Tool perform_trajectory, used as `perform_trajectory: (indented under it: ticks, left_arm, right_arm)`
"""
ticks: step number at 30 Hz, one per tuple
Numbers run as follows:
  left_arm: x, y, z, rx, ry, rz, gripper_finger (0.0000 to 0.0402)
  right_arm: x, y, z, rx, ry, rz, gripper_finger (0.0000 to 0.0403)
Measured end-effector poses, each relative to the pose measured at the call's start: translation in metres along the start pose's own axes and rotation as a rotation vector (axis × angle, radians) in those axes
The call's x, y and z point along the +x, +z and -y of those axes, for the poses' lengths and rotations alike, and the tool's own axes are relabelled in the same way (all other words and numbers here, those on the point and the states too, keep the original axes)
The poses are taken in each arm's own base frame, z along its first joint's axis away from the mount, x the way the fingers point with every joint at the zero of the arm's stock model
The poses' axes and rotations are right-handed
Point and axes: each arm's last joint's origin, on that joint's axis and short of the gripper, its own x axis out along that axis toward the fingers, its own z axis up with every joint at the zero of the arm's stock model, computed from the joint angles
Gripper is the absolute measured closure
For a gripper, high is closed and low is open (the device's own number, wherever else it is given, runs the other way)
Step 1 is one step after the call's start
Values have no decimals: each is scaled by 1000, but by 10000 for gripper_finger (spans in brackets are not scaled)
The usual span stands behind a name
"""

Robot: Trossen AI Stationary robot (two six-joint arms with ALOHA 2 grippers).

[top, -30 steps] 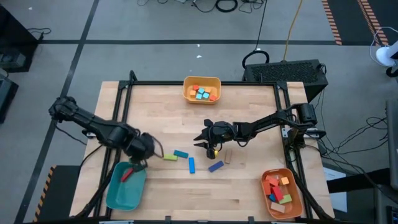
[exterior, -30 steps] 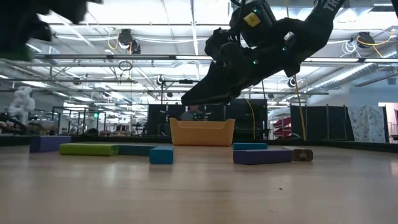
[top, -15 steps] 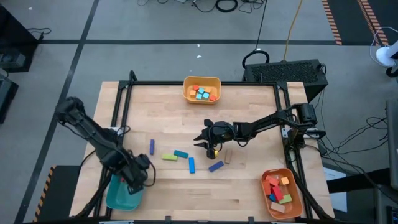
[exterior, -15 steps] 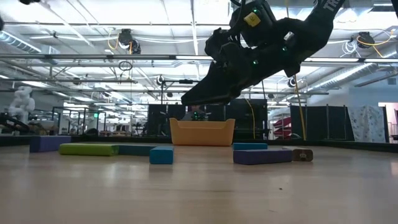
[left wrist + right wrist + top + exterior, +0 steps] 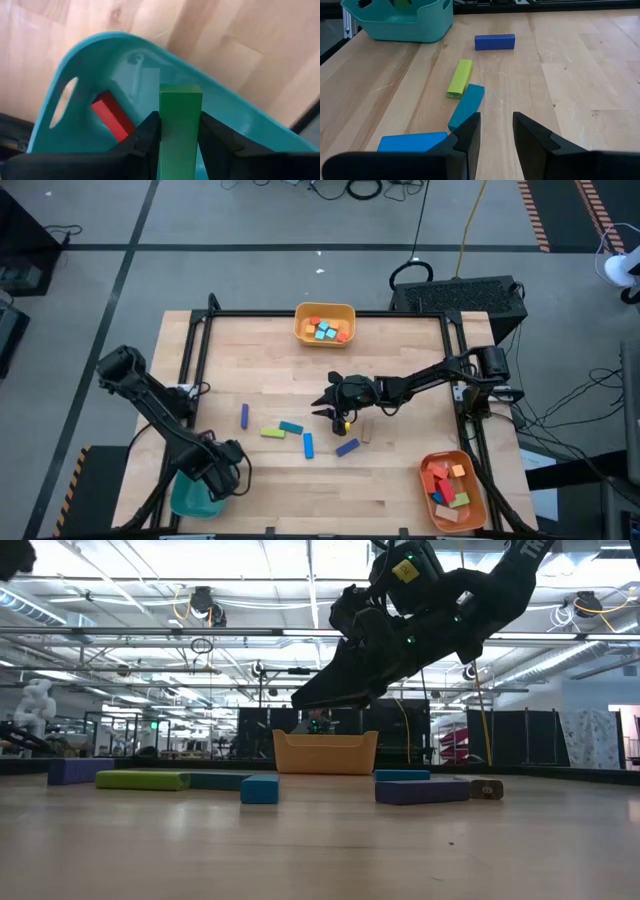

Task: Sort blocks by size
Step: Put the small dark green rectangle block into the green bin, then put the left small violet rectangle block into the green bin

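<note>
My left gripper [image 5: 222, 480] hangs over the teal tray [image 5: 190, 498] at the table's near left corner, shut on a long green block [image 5: 180, 120]. A red bar [image 5: 111, 119] lies in that tray. My right gripper [image 5: 496, 125] hovers above the table's middle, open, with nothing between its fingers. On the wood before it lie a blue bar [image 5: 494, 42], a yellow-green bar [image 5: 459, 78], a teal brick [image 5: 466, 106] and a blue brick [image 5: 412, 141]. A purple-blue brick [image 5: 347, 447] and a tan piece [image 5: 366, 430] lie beside it. My left gripper pinches the green block's two long sides [image 5: 167, 137] between its two fingers, coming from above and pointing down. The block stands upright along the fingers. Its lower end [image 5: 181, 91] juts past the fingertips, clear above the tray's floor.
A yellow tray [image 5: 325, 311] with several small cubes stands at the far edge, middle. An orange tray [image 5: 425, 480] with several mid-size blocks sits at the near right corner. A black frame [image 5: 200, 350] rims the table. Bare wood lies along the near edge between the teal and orange trays.
My left gripper has swung from beside the loose blocks toward the table's near edge and down, carrying the green block over the teal tray. The blue bar that the arm covered now shows. My right gripper has kept still.
</note>
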Motion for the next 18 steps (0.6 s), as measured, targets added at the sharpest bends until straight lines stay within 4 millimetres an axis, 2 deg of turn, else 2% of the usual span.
perform_trajectory:
  ticks: [4,12,18]
  left_arm:
    - [8,-2,-6,-37,37,-37,272]
    - [8,-3,-11,-77,87,-54,219]
    - [6,-2,-15,-67,108,-66,206]
  right_arm:
    - [0,0,0,0,0,0,305]
    - [0,0,0,0,0,1,305]
    - [0,1,0,-1,1,6,305]
